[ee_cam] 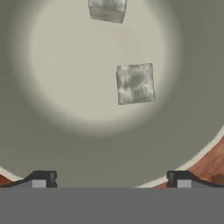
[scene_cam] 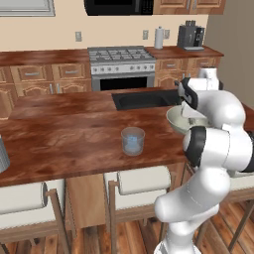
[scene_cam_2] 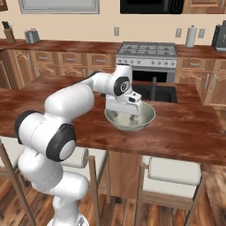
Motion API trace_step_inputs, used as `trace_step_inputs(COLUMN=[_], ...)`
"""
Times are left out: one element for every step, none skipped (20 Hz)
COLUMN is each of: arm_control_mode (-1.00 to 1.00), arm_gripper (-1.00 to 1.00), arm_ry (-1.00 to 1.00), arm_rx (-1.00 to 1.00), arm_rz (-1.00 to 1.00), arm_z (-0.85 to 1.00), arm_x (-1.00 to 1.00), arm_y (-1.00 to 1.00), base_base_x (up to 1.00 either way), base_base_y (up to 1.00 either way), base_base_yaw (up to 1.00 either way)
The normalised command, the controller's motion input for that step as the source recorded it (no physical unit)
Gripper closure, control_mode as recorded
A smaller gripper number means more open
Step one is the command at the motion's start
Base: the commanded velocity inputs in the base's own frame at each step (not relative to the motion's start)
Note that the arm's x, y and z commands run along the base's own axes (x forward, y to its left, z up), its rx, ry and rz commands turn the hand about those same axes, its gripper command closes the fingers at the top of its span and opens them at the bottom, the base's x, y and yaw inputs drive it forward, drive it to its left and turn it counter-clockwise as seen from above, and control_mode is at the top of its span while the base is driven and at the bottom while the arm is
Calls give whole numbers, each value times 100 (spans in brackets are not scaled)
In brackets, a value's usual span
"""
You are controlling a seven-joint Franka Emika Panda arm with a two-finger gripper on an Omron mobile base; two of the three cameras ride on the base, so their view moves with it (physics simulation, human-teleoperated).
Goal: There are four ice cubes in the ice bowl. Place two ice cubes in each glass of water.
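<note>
We saw two frosted, pale ice cubes point(ee_cam: 135, 83) in the smooth round ice bowl point(ee_cam: 65, 144), directly beneath our claw point(ee_cam: 111, 179). Its fingers stood wide apart, holding nothing.

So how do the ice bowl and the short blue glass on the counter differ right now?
The ice bowl is wide, shallow and pale grey-green; the short glass is narrow, upright, clear and blue-tinted. The open gripper hangs over the bowl, while the glass stands apart to its left. The hand view shows two ice cubes in the bowl. Both rest on the wooden counter.
</note>
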Motion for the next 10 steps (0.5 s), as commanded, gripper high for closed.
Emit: trace_step_inputs(arm_control_mode=[-100, -100, -100, -100, -100, -100, -100, -100, -100, -100], arm_gripper=[-100, -100, -100, -100, -100, -100, -100, -100, -100, -100], arm_ry=[-9, -9, -5, -2, 0, 0, 0, 0, 0, 0], arm_rx=[0, 0, 0, 0, 0, 0, 0, 0, 0, 0], arm_rz=[20, 19, 19, 18, 18, 18, 18, 18, 16, 16], arm_z=[0, -4, -14, -19, -24, -25, -29, -30, -31, -27], arm_x=[39, 36, 26, 21, 15, 11, 13, 10, 11, 14], arm_y=[-16, -20, -29, -33, -31, -27, -26, -27, -19, -12], base_base_x=[0, 0, 0, 0, 0, 0, 0, 0, 0, 0], base_base_y=[0, 0, 0, 0, 0, 0, 0, 0, 0, 0], base_base_yaw=[0, 0, 0, 0, 0, 0, 0, 0, 0, 0])
